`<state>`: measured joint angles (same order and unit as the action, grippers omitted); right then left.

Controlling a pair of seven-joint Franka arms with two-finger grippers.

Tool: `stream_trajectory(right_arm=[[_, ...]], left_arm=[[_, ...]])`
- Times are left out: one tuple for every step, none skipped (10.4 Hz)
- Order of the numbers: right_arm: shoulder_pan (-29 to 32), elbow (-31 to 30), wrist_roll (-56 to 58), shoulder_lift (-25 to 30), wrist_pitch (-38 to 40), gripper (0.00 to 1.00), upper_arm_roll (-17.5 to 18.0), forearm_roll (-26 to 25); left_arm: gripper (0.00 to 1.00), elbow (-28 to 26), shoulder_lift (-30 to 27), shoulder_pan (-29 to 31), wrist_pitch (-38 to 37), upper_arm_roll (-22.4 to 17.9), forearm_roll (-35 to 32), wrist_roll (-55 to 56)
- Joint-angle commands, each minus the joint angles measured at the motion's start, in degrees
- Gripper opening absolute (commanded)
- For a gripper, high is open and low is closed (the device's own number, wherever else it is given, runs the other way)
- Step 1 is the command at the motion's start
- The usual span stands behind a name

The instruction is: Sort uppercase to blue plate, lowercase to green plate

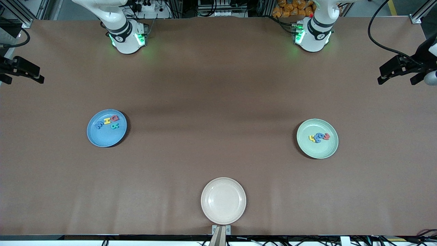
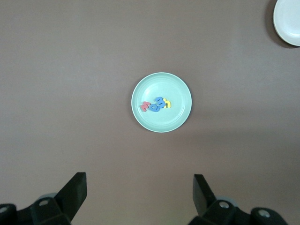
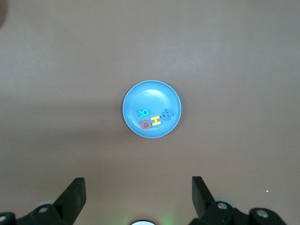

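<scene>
1. We see a brown worktop (image 1: 218, 85) with three round plates; we take the cream plate (image 1: 223, 200), nearest the front camera, as our landmark. It holds nothing.
2. The blue plate (image 1: 107, 128) lies farther from the camera than the cream plate, toward the right arm's end. On it sit four capitals: a blue M or W (image 1: 99, 124), a yellow H (image 1: 107, 121), a red Q (image 1: 115, 118) and a teal R (image 1: 114, 126), bunched near the rim closest to the robots.
3. The green plate (image 1: 317, 138) lies farther than the cream plate, toward the left arm's end. Its small letters cluster mid-plate: a yellow h (image 1: 312, 138), two blue ones (image 1: 319, 137) and a red w (image 1: 326, 136).
4. Each letter already lies with its own kind, so we judge the sorting finished.
5. The left hand (image 2: 140, 194) hangs high over the green plate, fingers wide and empty.
6. The right hand (image 3: 139, 194) hangs high over the blue plate, likewise wide and empty; both arms wait.
</scene>
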<state>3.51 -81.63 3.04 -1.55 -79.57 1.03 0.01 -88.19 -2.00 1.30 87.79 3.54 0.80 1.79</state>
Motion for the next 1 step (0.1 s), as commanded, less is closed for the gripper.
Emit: stream_trajectory(right_arm=[[0.36, -1.34, 0.39, 1.46, -0.41, 1.0, 0.2, -0.01]], left_arm=[[1.0, 1.18, 0.42, 0.89, -1.04, 0.24, 0.34, -0.47]])
